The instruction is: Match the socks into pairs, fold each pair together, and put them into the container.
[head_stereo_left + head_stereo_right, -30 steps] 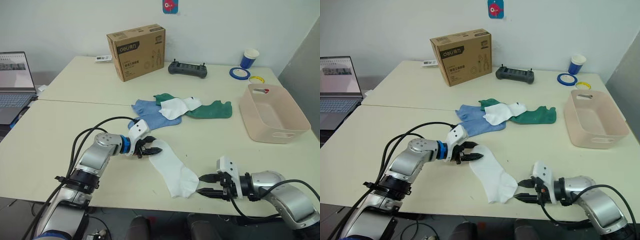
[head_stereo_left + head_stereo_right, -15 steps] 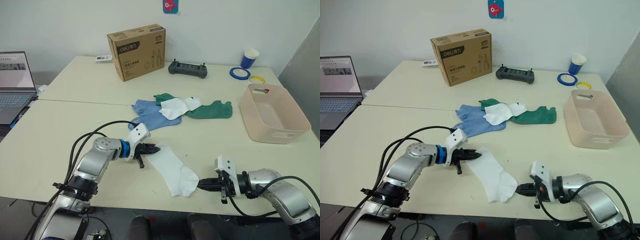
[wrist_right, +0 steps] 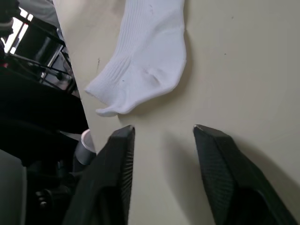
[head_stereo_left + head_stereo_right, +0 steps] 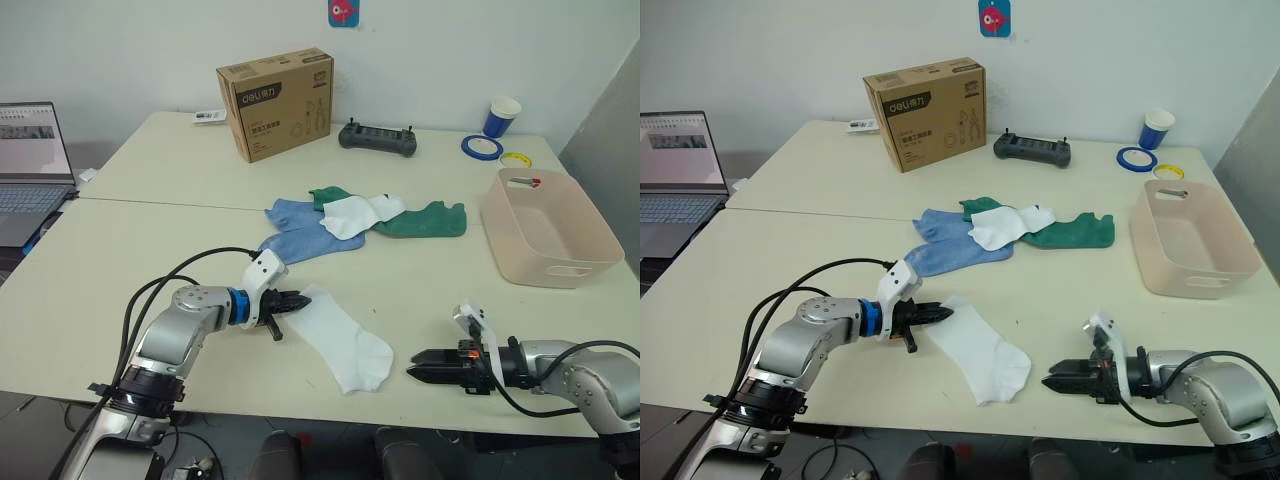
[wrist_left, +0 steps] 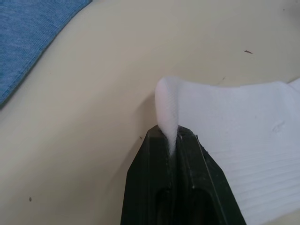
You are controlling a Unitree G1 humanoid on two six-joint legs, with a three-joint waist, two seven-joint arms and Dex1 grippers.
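Left eye view: my left gripper [image 4: 298, 299] is clenched on the toe end of a white ribbed fabric sock [image 4: 338, 338], which lies flat on the cream table [image 4: 120, 260] near its front edge, heel and cuff end pointing toward my right side. My right gripper [image 4: 416, 375] rests low over the table just beside the sock's heel and cuff, apart from it, holding nothing. Further back lies a heap of socks: two light blue fabric socks [image 4: 296, 228], a second white sock [image 4: 358, 213] on top, and dark green fabric socks [image 4: 428, 220] beneath it. The pale pink rectangular plastic bin [image 4: 545, 225] stands on my right, well apart from the heap, with no sock in it.

Right eye view: behind the heap stand a brown cardboard box with black print [image 4: 930, 113] and a black handheld controller [image 4: 1032, 150]. A blue paper cup [image 4: 1156, 129], a blue tape ring [image 4: 1134, 157] and a yellow tape ring [image 4: 1168, 171] sit near the bin's far end. An open laptop [image 4: 678, 175] sits at my far left.

Left wrist view: both fingers [image 5: 149, 187] are pressed together on a raised fold of the white toe; a light blue sock shows at the corner.

Right wrist view: my fingers [image 3: 117, 168] stand spread, the white heel and cuff lying ahead of them, not touching.
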